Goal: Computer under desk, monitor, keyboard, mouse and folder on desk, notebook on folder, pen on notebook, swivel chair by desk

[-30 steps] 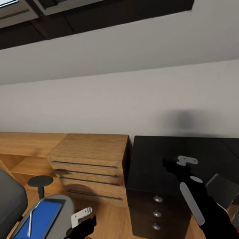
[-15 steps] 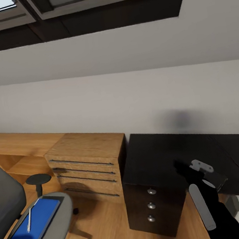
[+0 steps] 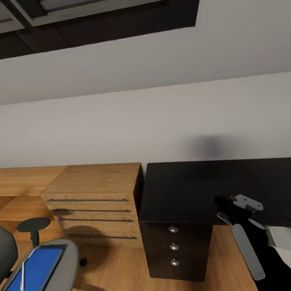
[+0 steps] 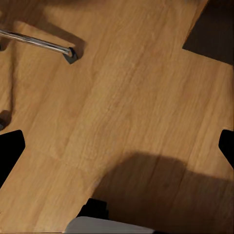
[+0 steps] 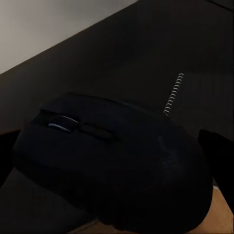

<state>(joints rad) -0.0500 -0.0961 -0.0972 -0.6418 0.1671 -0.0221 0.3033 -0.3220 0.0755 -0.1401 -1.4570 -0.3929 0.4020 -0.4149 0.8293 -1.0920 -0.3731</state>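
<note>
Far left: the swivel chair (image 3: 61, 276) stands on the wooden floor, well apart from the desk (image 3: 192, 185). The blue folder (image 3: 30, 284) lies flat on its seat with the pen (image 3: 22, 276) resting on top. My left gripper (image 4: 117, 146) hangs with its jaws wide and nothing between them, over bare floor near a chrome chair leg (image 4: 39, 41). Centre: a light wooden chest of drawers (image 3: 96, 193) stands just beside the desk's drawer end. Right: my right gripper (image 3: 239, 202) hovers at the desk's front edge, closed on the mouse (image 5: 112, 165), which sits between its fingers close to the wrist camera. Floor shows beneath the mouse, so it is partly off the desk top. The spiral-bound notebook (image 5: 204, 102) lies on the desk just beyond.

Hazards, as I judge them: letting go here would drop the mouse past the edge. Reaching too far would set it on the notebook.
</note>
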